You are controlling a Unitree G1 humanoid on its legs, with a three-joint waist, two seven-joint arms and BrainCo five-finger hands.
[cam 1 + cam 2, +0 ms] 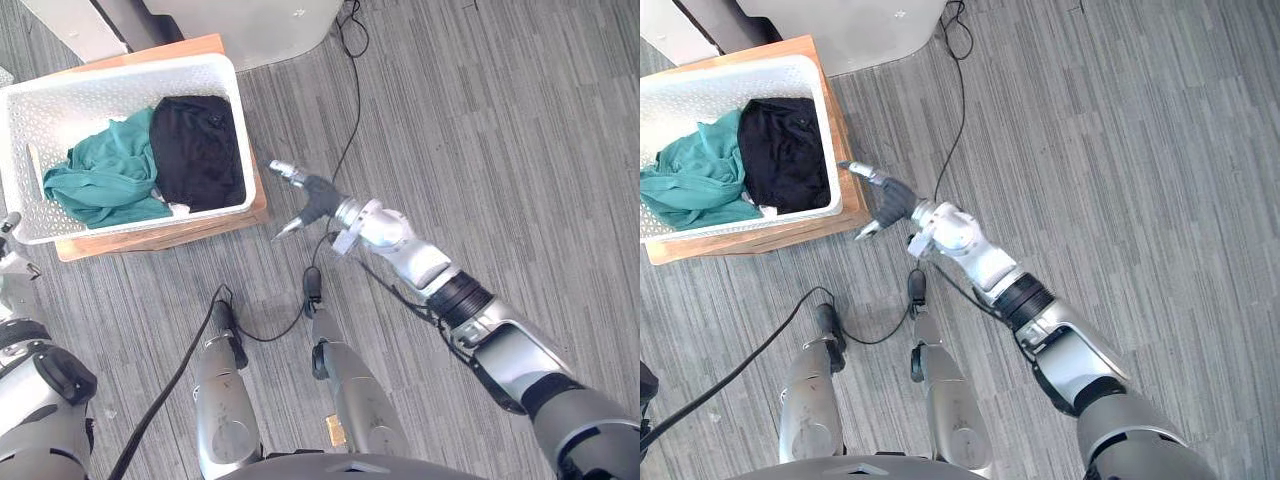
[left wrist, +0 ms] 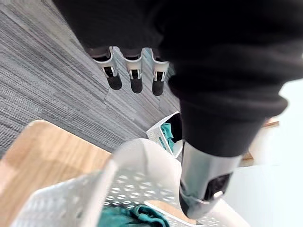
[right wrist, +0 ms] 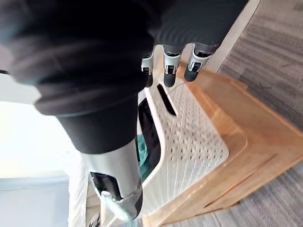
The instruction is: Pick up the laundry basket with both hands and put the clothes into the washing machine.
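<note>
Okay, I've got the laundry basket [image 1: 60, 120] sitting up ahead to my left on a low wooden stand [image 1: 160, 238], not lifted yet. There's a teal garment [image 1: 105, 170] bunched in the middle and a black garment [image 1: 195, 150] lying against the right end wall.

My right hand [image 1: 315, 195] hovers just beside that right end, fingers [image 3: 171, 61] straight and spread wide, thumb apart, holding nothing. My left hand [image 2: 208, 163] is over at the basket's other end, fingers straight and relaxed, also holding nothing.

On handling: I'm reading this as a light load, thin perforated plastic with two soft garments in it. The walls will probably flex if I squeeze them, and smooth plastic may slide against the fingers. My best hold looks like the handle slot [image 3: 165, 100] cut high in the end wall, with the rolled rim above it. Hook under there on both ends and lift evenly, because a tilt could let the clothes slump to one side.

The stand is plain light wood with a flat top, so the basket should come straight up. The floor [image 1: 480, 120] is grey and streaked. A white appliance [image 1: 250, 25] stands just behind the stand, and I take it for the washing machine.
</note>
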